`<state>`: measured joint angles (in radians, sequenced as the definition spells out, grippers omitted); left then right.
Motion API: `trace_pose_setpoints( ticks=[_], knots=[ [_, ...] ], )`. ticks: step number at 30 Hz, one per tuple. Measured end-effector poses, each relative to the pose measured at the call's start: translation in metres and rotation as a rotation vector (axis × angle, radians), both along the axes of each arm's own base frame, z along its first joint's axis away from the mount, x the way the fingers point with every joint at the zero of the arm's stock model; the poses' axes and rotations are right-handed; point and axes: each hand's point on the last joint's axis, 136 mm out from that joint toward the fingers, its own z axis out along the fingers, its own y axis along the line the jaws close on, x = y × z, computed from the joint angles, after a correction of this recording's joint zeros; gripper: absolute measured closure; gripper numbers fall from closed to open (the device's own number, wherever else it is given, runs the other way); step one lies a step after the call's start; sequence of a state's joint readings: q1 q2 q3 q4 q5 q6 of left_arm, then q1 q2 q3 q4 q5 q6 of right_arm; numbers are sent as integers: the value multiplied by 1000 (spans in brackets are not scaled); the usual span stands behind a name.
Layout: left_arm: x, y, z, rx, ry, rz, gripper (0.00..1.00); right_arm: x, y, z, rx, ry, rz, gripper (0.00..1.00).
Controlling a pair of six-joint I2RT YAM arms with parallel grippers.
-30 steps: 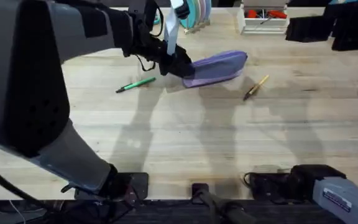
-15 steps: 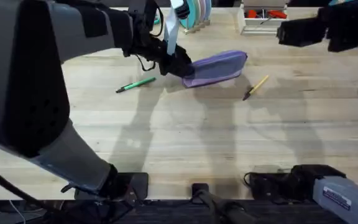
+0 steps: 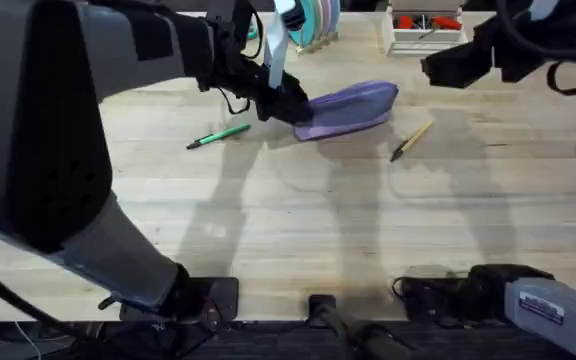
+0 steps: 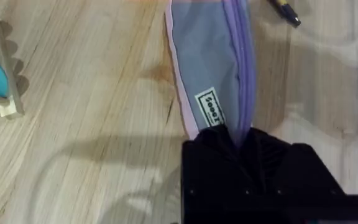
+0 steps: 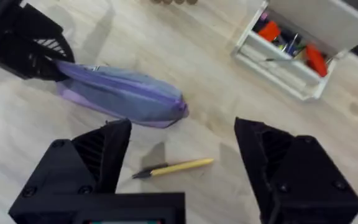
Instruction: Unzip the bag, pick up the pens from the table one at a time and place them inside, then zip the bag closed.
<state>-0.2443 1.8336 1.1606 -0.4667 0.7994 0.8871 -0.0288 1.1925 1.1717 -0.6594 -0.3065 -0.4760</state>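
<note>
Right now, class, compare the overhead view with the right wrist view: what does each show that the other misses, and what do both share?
Overhead alone: the green pen lying left of the pouch, and both arm bases. Right wrist alone: a close view of the right gripper with its jaws wide apart. Both: the lavender pouch, the left gripper clamped on its end, the tan-yellow pen, the white organiser tray and the wooden table.

The left gripper is reaching far forward, its jaws pinching closed. The right gripper is hovering with fingers spread wide apart.
</note>
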Motion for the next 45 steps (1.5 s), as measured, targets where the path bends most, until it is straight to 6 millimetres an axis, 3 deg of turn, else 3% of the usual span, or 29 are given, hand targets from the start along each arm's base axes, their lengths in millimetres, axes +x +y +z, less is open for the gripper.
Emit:
trace_pose_setpoints(
  ticks=[12,25,31,45],
  knots=[
    [0,0,0,0,0,0,957,7,-6,5,-129,-84,87,6],
    [0,0,0,0,0,0,958,-7,-65,17,-111,-225,232,6],
    [0,0,0,0,0,0,958,-15,-74,-4,-32,-211,328,8],
    [2,0,0,2,-8,2,958,3,-76,-53,23,-215,484,6]
  ],
)
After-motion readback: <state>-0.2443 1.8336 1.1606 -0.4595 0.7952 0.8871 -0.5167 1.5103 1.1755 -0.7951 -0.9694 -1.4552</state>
